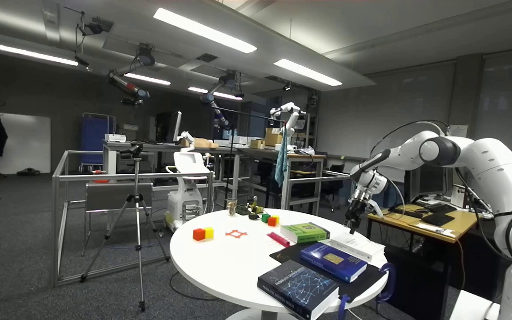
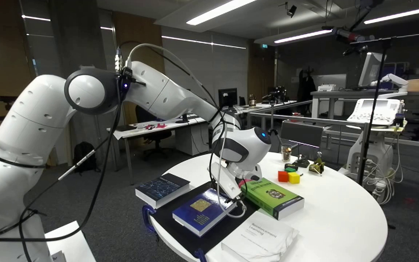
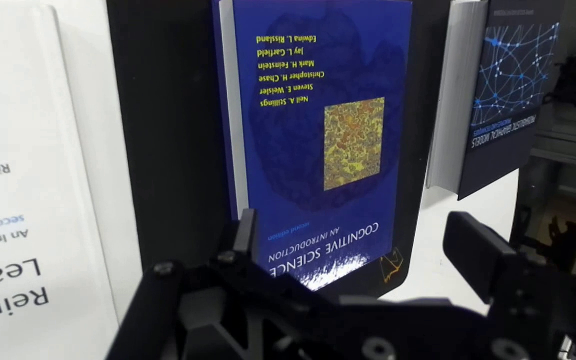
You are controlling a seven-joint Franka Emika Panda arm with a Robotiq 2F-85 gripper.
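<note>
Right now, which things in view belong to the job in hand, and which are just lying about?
Likely the job's:
gripper, open
blue book
white book
dark book, all in the wrist view
green book, alongside

Likely just lying about:
glass
coloured cubes
tripod

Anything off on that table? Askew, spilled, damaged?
Yes: the dark book juts past the edge of the round white table, as both exterior views show. It looks odd because the neighbouring blue book lies on the black mat, inside the edge. The white book looks crinkled; print or damage, can't tell. No spill seen.
</note>
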